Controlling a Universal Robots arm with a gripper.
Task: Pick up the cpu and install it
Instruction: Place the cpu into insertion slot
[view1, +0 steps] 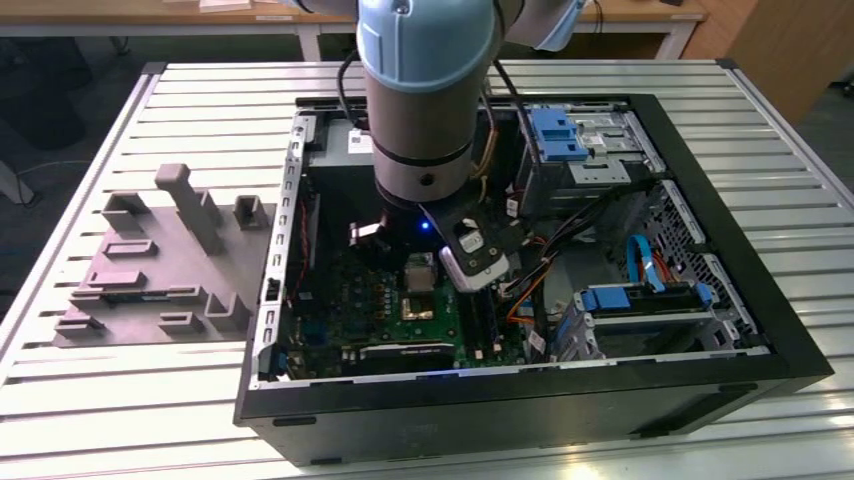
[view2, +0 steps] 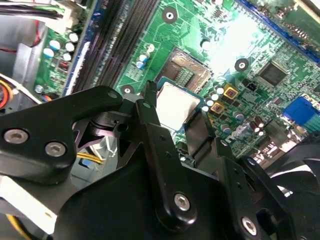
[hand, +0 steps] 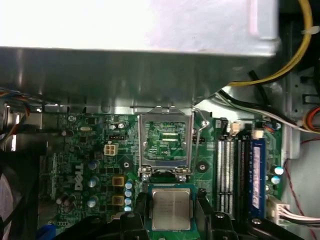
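In both wrist views my gripper (view2: 175, 117) is shut on the cpu (view2: 176, 104), a small square chip with a silvery top and a thin rim. One black finger (view2: 149, 112) presses one edge and the other finger (view2: 200, 132) presses the opposite edge. The cpu (hand: 171, 209) hangs over the green motherboard (hand: 90, 150), just beside the metal-framed socket (hand: 165, 142). The socket (view2: 187, 74) is uncovered, with its contact field showing. In the exterior view the arm (view1: 424, 120) reaches down into the open computer case (view1: 747, 250).
A big grey power supply (hand: 140, 65) rises close behind the socket. Memory slots (hand: 235, 170) and yellow and white cables (hand: 280, 65) lie to one side. Blue drive brackets (view1: 558, 132) fill the case's right part in the exterior view. A grey fixture plate (view1: 147, 270) lies left of the case.
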